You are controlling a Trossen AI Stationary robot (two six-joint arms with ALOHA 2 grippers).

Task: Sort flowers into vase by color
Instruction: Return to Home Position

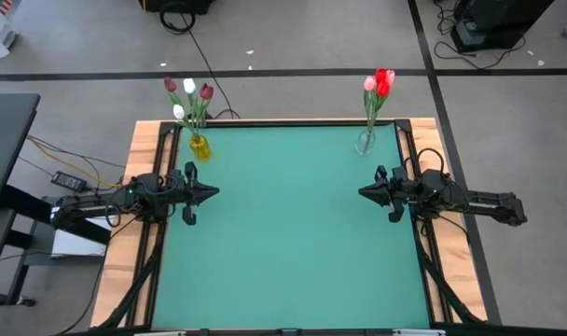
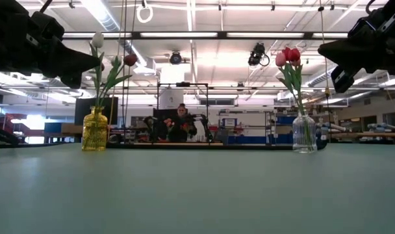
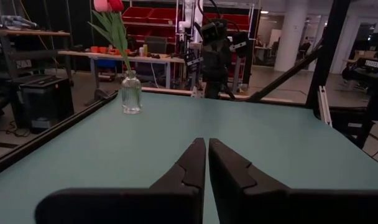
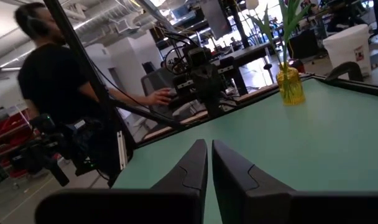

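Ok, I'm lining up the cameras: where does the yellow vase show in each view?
High view: yellow vase at the table's far left corner.
Low view: at left, on the far edge.
Left wrist view: not in it.
Right wrist view: at the table's far corner.
Shared landmark: the green tabletop.

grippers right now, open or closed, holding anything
Left gripper: jaws closed, holding nothing.
Right gripper: jaws closed, holding nothing.

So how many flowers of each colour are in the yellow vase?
White flowers: 2
Dark red flowers: 2
Total in the yellow vase: 4
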